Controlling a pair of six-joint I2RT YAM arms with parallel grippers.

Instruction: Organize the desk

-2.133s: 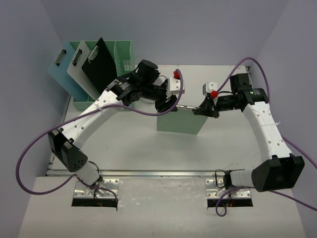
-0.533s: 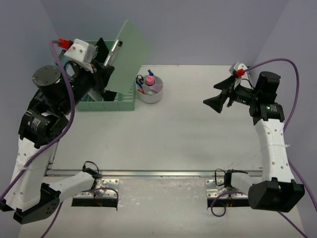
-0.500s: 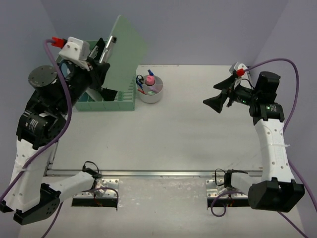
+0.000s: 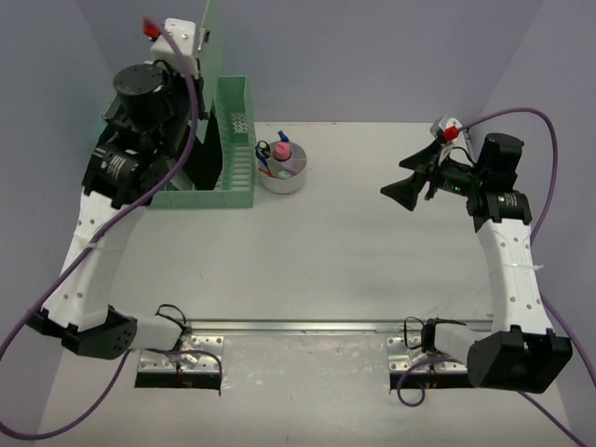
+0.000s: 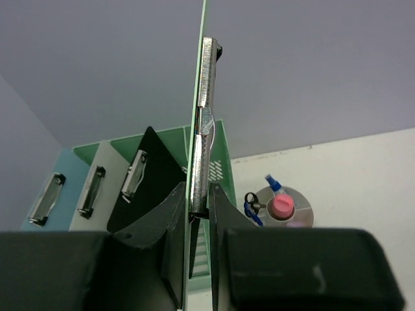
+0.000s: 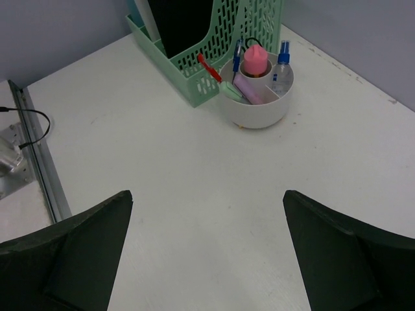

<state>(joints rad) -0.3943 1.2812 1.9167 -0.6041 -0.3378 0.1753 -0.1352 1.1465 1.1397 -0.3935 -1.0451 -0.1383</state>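
My left gripper (image 5: pixel 198 189) is shut on the metal clip of a green clipboard (image 5: pixel 202 97). It holds the board upright and edge-on above the mint-green file rack (image 4: pixel 237 158) at the desk's (image 4: pixel 326 251) back left. In the overhead view the clipboard (image 4: pixel 211 47) stands tall beside the left gripper (image 4: pixel 197 58). The rack (image 5: pixel 222 152) holds a black clipboard (image 5: pixel 146 175), a grey one (image 5: pixel 97 184) and a blue one (image 5: pixel 48 194). My right gripper (image 4: pixel 410 191) hovers open over the desk's right side, with nothing between its fingers (image 6: pixel 78 233).
A round white organizer (image 4: pixel 284 169) with scissors, a pink-capped bottle and pens stands just right of the rack, also seen from the right wrist as the organizer (image 6: pixel 259 97). A metal rail (image 4: pixel 298 326) runs along the front edge. Lavender walls enclose the desk.
The left arm has swung the green clipboard from a tilt to upright and edge-on and carried it left and back over the rack. The right arm has opened its gripper and moved up and away.
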